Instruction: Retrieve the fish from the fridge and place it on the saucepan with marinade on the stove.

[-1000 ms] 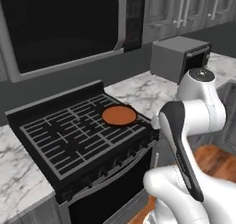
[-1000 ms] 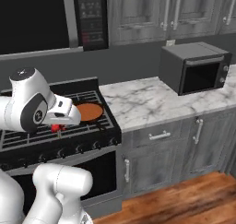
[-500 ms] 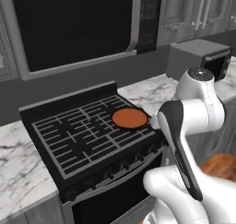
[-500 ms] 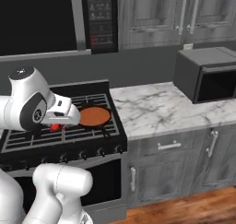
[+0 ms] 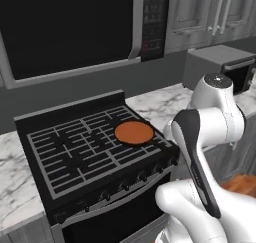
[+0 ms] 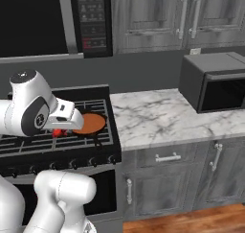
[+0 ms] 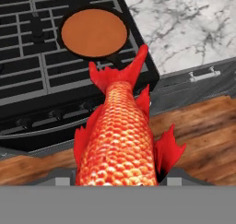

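My gripper (image 7: 119,174) is shut on the fish (image 7: 120,135), a red-orange scaly body whose tail points away from the hand toward the saucepan with marinade (image 7: 94,32). In the right base view the gripper (image 6: 58,131) hangs over the front of the stove (image 6: 28,148), with the fish (image 6: 57,133) showing red beneath the hand, just left of the saucepan (image 6: 88,123). The flat orange-brown saucepan (image 5: 134,132) rests on the right-hand grates of the black stove (image 5: 75,157). The fridge is out of view.
A marble counter (image 6: 158,117) runs to the right of the stove and carries a dark countertop microwave (image 6: 215,83). A built-in microwave (image 5: 75,27) hangs over the range. Grey cabinets with handles (image 6: 167,157) stand below, and wooden floor (image 7: 198,126) lies in front.
The whole picture has shifted in both base views, so the base has moved closer to the stove. The fish has stayed in the gripper, and the arm's pose looks unchanged.
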{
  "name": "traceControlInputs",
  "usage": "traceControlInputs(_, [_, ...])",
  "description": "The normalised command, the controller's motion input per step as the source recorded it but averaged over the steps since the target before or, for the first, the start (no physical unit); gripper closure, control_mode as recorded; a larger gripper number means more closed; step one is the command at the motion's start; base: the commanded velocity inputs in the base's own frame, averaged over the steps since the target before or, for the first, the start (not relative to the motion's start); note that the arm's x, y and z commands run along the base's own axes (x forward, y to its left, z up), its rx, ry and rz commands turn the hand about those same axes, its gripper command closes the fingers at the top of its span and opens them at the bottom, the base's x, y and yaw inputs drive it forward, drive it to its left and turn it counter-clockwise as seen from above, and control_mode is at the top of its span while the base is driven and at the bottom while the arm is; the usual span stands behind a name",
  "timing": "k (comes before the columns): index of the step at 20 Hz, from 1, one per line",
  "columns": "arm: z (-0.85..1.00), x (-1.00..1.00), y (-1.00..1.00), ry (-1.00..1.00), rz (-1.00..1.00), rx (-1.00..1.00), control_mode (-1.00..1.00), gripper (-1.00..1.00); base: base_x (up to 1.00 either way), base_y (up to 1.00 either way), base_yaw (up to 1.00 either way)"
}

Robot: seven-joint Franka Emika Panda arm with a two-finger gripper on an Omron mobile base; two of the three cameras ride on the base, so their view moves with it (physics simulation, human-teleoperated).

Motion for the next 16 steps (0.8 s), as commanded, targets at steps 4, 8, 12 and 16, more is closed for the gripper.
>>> traceControlInputs(4, [0.00, 0.00, 0.00, 0.00, 0.00, 0.00, 1.00, 1.00, 0.00, -0.01, 0.05])
traceControlInputs(8, [0.00, 0.00, 0.00, 0.00, 0.00, 0.00, 1.00, 1.00, 0.00, 0.00, 0.02])
traceControlInputs(12, [0.00, 0.00, 0.00, 0.00, 0.00, 0.00, 1.00, 1.00, 0.01, 0.00, 0.00])
traceControlInputs(16, [0.00, 0.04, 0.01, 0.00, 0.00, 0.00, -1.00, 1.00, 0.00, 0.02, 0.00])
